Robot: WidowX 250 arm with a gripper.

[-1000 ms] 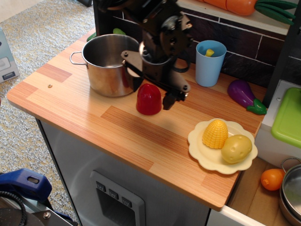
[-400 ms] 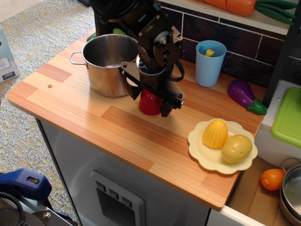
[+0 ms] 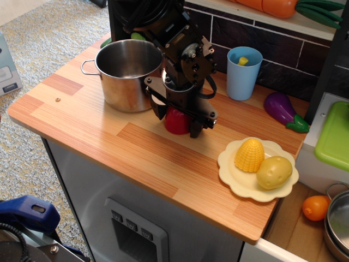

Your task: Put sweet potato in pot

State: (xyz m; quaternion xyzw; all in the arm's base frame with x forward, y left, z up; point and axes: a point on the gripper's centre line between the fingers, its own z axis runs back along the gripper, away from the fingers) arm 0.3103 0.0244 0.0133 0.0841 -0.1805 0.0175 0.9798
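Note:
The sweet potato (image 3: pixel 178 124), a small glossy red toy, stands on the wooden counter just right of the pot's base. The pot (image 3: pixel 121 83) is shiny steel with loop handles, at the back left, and looks empty. My black gripper (image 3: pixel 176 118) has come down over the sweet potato, one finger on its left (image 3: pixel 157 108) and one on its right (image 3: pixel 195 127). The jaws straddle it and still look open. The top of the sweet potato is hidden by the gripper.
A light blue cup (image 3: pixel 244 73) stands behind at the tiled wall, a purple eggplant (image 3: pixel 280 107) to its right. A cream plate (image 3: pixel 232 176) at the front right holds a corn cob (image 3: pixel 250 155) and a yellow potato (image 3: pixel 274 172). The counter edge runs close in front.
The gripper has moved down over the sweet potato, so its fingers now flank the toy. The sweet potato has shifted slightly right, and the pot has stayed put.

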